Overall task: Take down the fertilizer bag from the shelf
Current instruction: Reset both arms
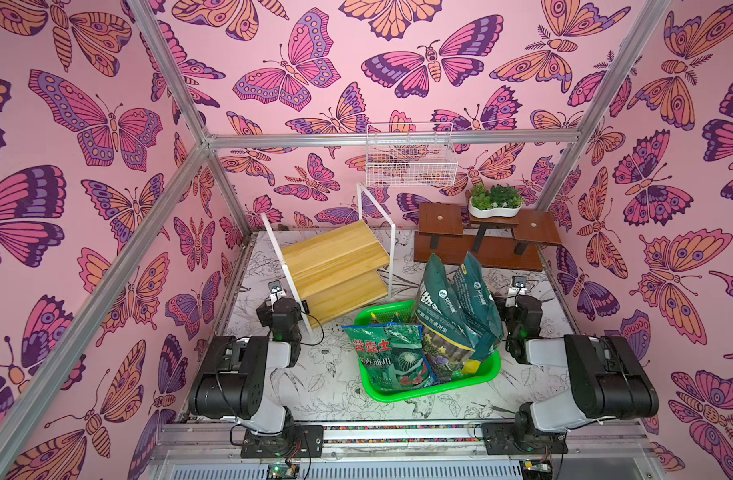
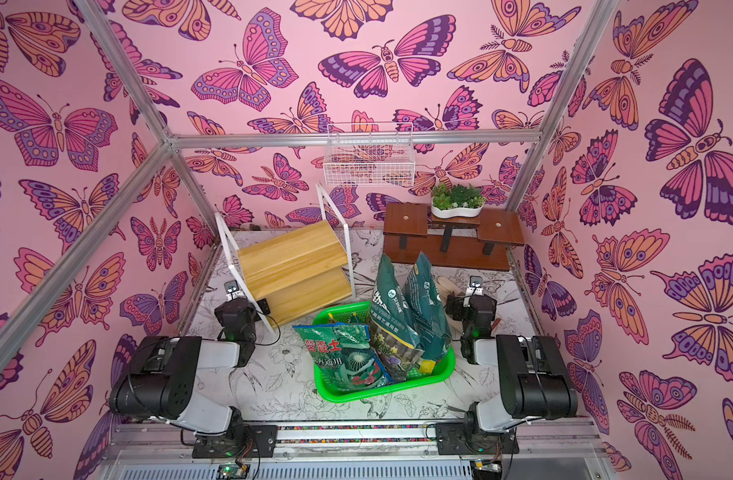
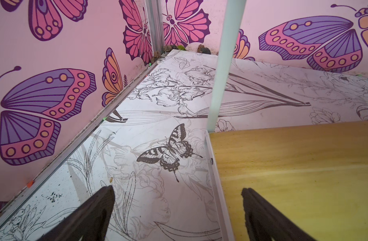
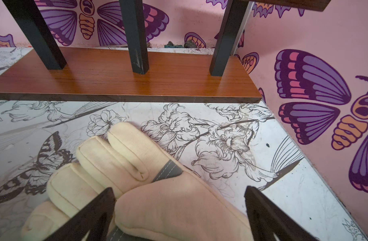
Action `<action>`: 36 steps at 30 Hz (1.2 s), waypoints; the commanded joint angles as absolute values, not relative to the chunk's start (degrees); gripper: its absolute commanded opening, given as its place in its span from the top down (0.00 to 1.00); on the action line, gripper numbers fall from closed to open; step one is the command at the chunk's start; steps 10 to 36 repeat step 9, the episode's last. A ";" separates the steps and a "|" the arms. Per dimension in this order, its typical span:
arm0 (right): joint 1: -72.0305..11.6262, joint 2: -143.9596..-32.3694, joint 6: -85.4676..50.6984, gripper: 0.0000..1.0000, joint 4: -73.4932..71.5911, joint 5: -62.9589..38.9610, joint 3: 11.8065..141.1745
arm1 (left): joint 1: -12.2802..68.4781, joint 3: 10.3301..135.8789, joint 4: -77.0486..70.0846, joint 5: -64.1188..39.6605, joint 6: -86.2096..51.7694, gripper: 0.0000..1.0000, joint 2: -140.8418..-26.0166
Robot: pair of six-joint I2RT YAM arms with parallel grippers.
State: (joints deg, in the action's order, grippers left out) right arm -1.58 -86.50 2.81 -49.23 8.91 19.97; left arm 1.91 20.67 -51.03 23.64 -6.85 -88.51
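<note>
On shelf [image 1: 335, 249]: nothing, boards bare (bags [image 1: 452, 307] sit in basket [image 1: 377, 313]); left gripper [image 3: 177, 188], right gripper [image 4: 179, 187] both released, empty; take-down looks done, no further reach called for.

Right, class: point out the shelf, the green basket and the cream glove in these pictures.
the shelf [image 1: 335, 245]: in a top view, on its upper wooden board.
green basket [image 1: 452, 385]: in a top view, on its front wall.
cream glove [image 4: 158, 198]: right wrist view, on the wide part below its fingers.
</note>
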 commanded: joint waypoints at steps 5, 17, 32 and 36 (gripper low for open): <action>-1.23 -85.87 1.67 0.01 -48.69 8.17 21.36 | 2.11 21.37 -51.41 24.14 -6.71 0.00 -88.51; -1.27 -85.87 1.67 0.01 -48.69 8.17 21.36 | 2.18 20.89 -52.25 24.41 -6.57 0.00 -88.34; -1.27 -85.87 1.67 0.01 -48.69 8.17 21.36 | 2.18 20.89 -52.25 24.41 -6.57 0.00 -88.34; -1.27 -85.87 1.67 0.01 -48.69 8.17 21.36 | 2.18 20.89 -52.25 24.41 -6.57 0.00 -88.34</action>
